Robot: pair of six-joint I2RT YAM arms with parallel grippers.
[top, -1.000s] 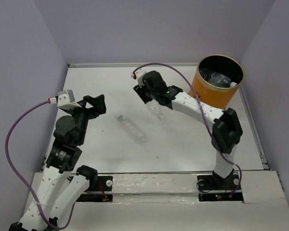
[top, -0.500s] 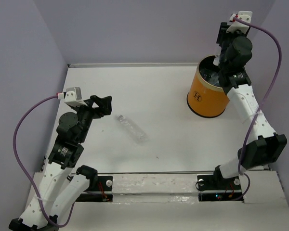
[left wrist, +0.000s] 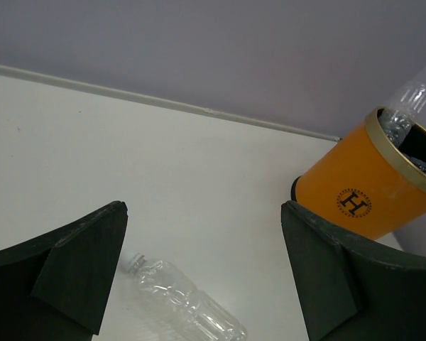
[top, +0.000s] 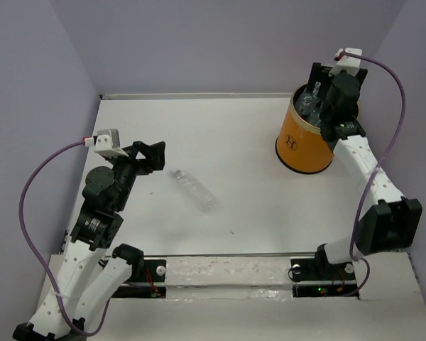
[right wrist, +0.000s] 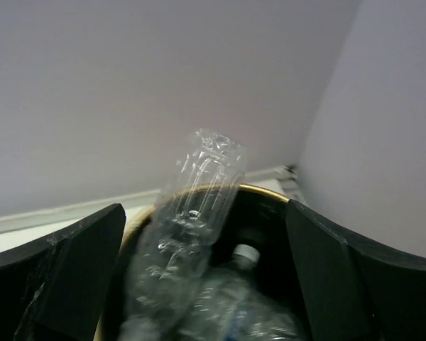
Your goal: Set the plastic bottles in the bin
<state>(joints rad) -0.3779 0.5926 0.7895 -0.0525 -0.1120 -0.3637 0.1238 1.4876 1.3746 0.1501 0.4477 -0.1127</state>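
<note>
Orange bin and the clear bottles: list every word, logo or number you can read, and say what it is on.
"H", in a round emblem on the side wall of the orange cylindrical bin.
Clear ribbed plastic bottle on the white table: no label or print visible.
Bottles inside the bin: nothing readable.

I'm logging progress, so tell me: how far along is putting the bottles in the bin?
Done: bottles lie in the bin, and a leaning bottle pokes out past its rim, with the open right gripper above it. In hand: nothing; the left gripper is open too. Left: a last bottle lying on the table, just ahead of the left gripper.
</note>
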